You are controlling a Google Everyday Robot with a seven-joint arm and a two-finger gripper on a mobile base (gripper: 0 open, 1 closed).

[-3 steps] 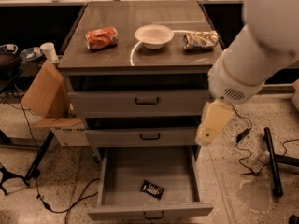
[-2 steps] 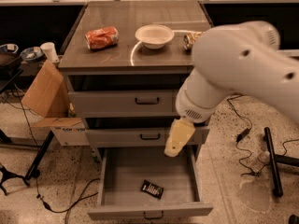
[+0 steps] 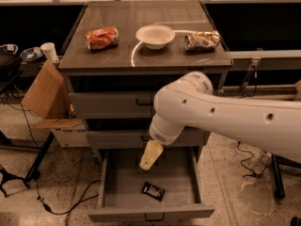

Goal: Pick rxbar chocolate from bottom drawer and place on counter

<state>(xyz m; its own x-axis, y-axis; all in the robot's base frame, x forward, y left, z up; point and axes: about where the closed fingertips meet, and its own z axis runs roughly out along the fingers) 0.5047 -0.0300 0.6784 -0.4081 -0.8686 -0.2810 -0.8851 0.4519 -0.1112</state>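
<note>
**A:** Which step is in hand?

**B:** The reach, I think. The gripper hangs over the open drawer, near the back of it, and I see nothing in it. Whether it is open or closed, I cannot tell.

**A:** And the bar?

**B:** The bar lies flat on the drawer floor, toward the front, apart from the gripper.

**A:** So what does the next move need?

**B:** It must go lower and toward the front, then take the bar by its thin edges. The wrapper is black and flat and the floor is smooth grey metal, so the bar may slide.

**A:** And after?

**B:** Up to the counter, a glossy flat top where a round white bowl stands.
</note>
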